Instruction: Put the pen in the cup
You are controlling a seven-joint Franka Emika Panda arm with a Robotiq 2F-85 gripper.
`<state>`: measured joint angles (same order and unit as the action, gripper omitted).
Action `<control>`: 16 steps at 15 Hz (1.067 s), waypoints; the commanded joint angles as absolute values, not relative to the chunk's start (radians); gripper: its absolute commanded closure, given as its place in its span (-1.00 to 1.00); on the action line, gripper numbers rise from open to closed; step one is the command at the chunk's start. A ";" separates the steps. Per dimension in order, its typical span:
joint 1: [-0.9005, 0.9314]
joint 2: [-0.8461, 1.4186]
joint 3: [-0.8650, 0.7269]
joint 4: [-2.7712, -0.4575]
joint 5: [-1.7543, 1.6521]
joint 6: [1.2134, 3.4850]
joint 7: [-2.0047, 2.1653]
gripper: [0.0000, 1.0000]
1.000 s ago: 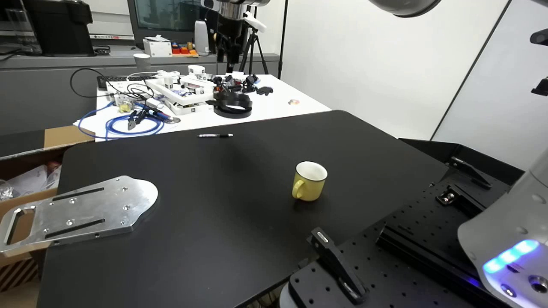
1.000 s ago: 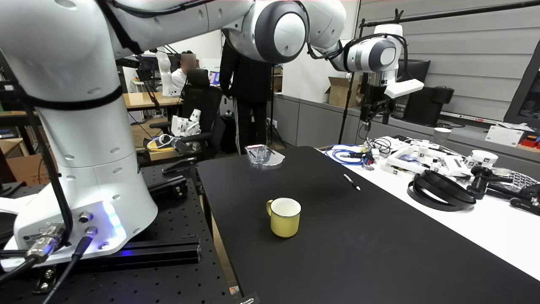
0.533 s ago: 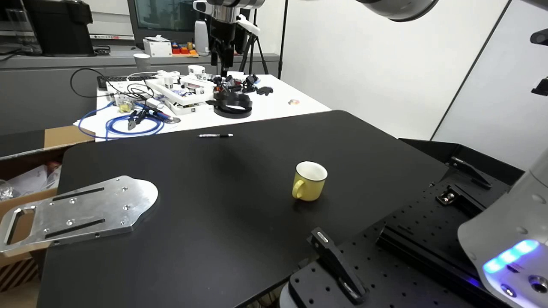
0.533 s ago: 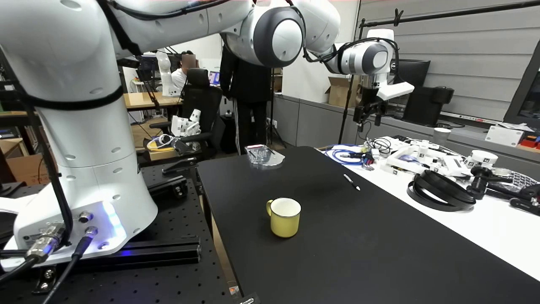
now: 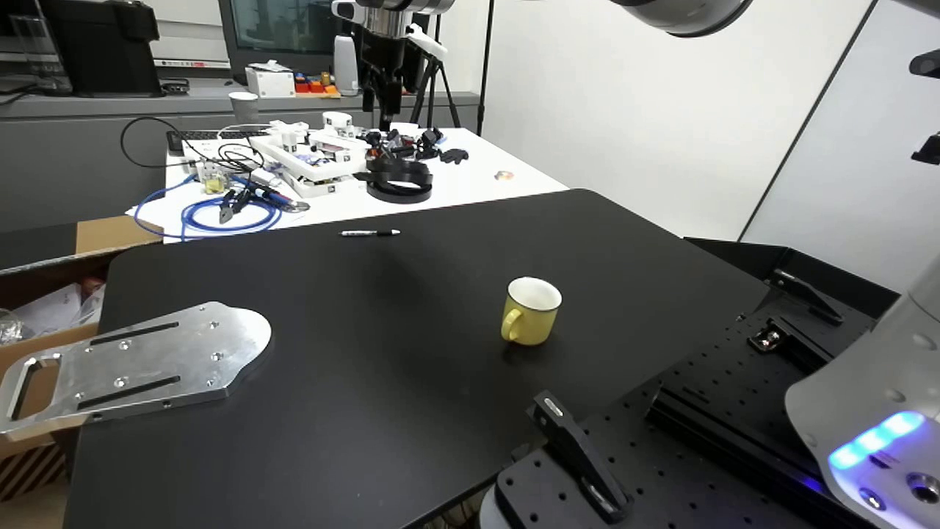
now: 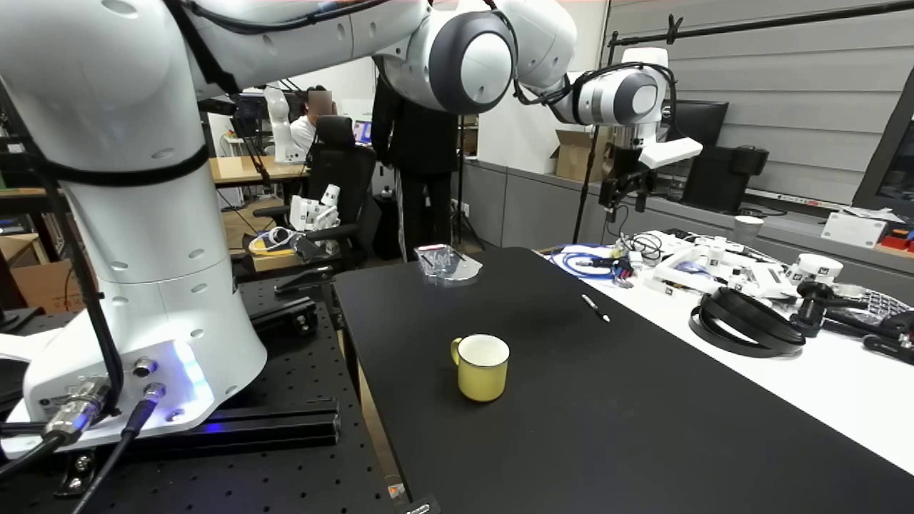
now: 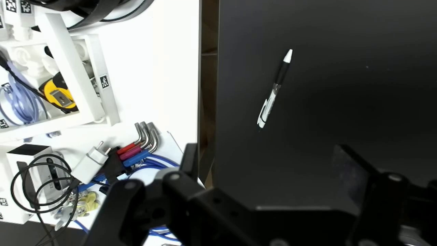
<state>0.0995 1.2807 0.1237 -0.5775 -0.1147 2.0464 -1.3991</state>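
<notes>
In the wrist view, the wide-spread, unladen black gripper [image 7: 267,161] has the slim white-and-black plastic-looking pen [image 7: 276,87] lying ahead; in both exterior views, the round yellow enamel-look cup [image 5: 532,316] stands lower, well apart (grasp, carry, drop apparently remain).

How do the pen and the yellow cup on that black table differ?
The pen is thin and straight, while the cup is round and much wider. The pen is mostly black and white; the cup is yellow outside and pale inside. The pen lies on its side, whereas the cup stands upright. Both rest on the black table, apart from each other.
</notes>
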 commanded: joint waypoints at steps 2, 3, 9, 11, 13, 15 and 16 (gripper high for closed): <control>0.100 1.291 0.119 -0.570 -0.118 2.053 -1.395 -1.00; 0.098 1.306 0.121 -0.563 -0.117 2.078 -1.400 -1.00; 0.097 1.411 0.128 -0.543 -0.109 2.247 -1.404 -1.00; 0.097 1.453 0.130 -0.539 -0.107 2.294 -1.408 -1.00; 0.094 1.491 0.135 -0.536 -0.103 2.317 -1.412 -1.00; 0.090 1.463 0.126 -0.625 -0.080 2.352 -1.411 -1.00; 0.087 1.476 0.131 -0.624 -0.073 2.354 -1.413 -1.00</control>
